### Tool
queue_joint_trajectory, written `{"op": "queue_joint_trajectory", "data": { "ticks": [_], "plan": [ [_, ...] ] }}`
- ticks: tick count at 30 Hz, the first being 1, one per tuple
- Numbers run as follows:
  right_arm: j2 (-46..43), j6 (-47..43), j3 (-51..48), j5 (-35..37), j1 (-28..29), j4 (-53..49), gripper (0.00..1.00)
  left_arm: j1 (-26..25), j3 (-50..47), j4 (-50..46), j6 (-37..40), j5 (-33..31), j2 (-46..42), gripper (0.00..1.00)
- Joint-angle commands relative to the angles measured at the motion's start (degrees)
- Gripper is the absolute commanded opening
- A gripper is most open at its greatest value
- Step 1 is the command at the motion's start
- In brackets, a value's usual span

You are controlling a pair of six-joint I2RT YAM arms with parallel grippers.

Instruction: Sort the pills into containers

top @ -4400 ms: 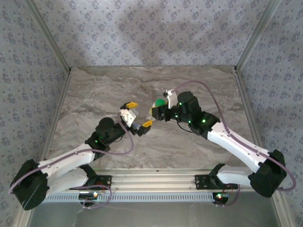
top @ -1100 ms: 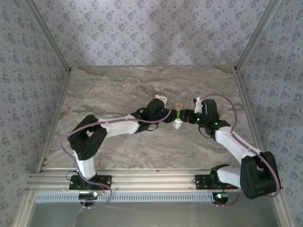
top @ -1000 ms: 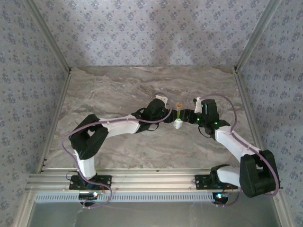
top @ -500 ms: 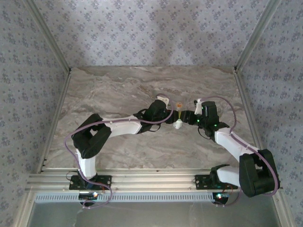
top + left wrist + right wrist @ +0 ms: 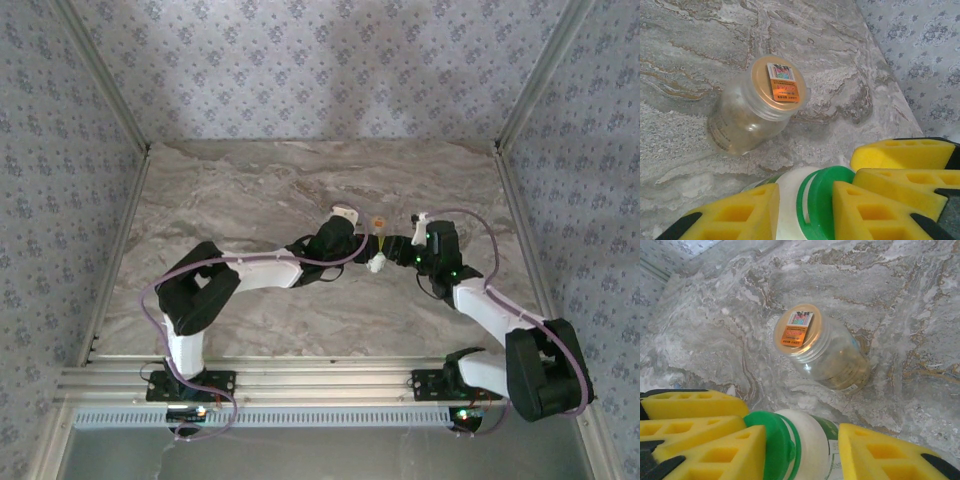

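Observation:
A white bottle [image 5: 790, 200] with a green cap [image 5: 822, 197] sits tilted between both grippers at the table's middle [image 5: 375, 263]. My left gripper [image 5: 805, 195] is shut on it, one yellow pad on the white body and the other on the cap. My right gripper [image 5: 801, 435] comes in from the opposite side and is shut on the same bottle [image 5: 815, 440], its left pad over the green cap [image 5: 775, 442]. Just beyond stands a clear jar [image 5: 755, 110] [image 5: 822, 350] with an orange-labelled lid [image 5: 377, 222], lid on. Pills are hidden.
The bare marble table [image 5: 250, 190] stretches out behind and to both sides of the jar. Patterned walls and metal posts [image 5: 525, 90] close in the back and sides. A finger of the right gripper [image 5: 905, 155] shows beside my left one.
Both sets of jaws have narrowed onto the white bottle over the last second. The left arm has edged a little to the right. The jar has stayed put.

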Motion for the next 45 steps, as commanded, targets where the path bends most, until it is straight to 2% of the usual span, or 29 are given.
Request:
{"op": "queue_joint_trajectory", "data": {
  "ticks": [1,11,17,23,29,35,40,45],
  "plan": [
    [2.2,-0.5,-5.3,3.6,3.7,-3.4,0.41,-2.9,-2.4,-3.1,-2.2,2.2,4.5,0.31],
    [4.0,-1.1,-7.8,7.5,6.0,-1.4,0.39,-3.3,-6.0,0.2,-6.3,2.3,6.1,0.21],
    [0.4,0.7,-3.0,1.6,4.8,-6.0,0.39,-3.4,-5.7,-0.7,-6.3,2.0,5.7,0.2],
    [-4.1,-0.3,3.6,-1.9,4.5,-11.1,0.48,-3.4,-5.1,-1.6,-6.3,1.5,3.8,0.21],
    [-5.8,-5.7,5.9,-0.5,3.8,-10.7,0.49,-3.2,-0.9,-4.7,-4.6,0.5,0.6,0.33],
    [-7.4,-5.9,5.3,-2.1,3.3,-7.2,0.49,-2.0,4.2,-8.0,-1.6,-0.3,-2.6,0.41],
    [-8.4,-7.1,4.3,-3.6,3.7,-3.4,0.5,-0.9,4.1,-9.2,0.0,-1.0,-7.0,0.46],
    [-5.9,-9.8,2.8,-2.7,4.5,2.0,0.53,-0.4,0.6,-9.4,1.0,-3.0,-12.1,0.49]
  ]
}}
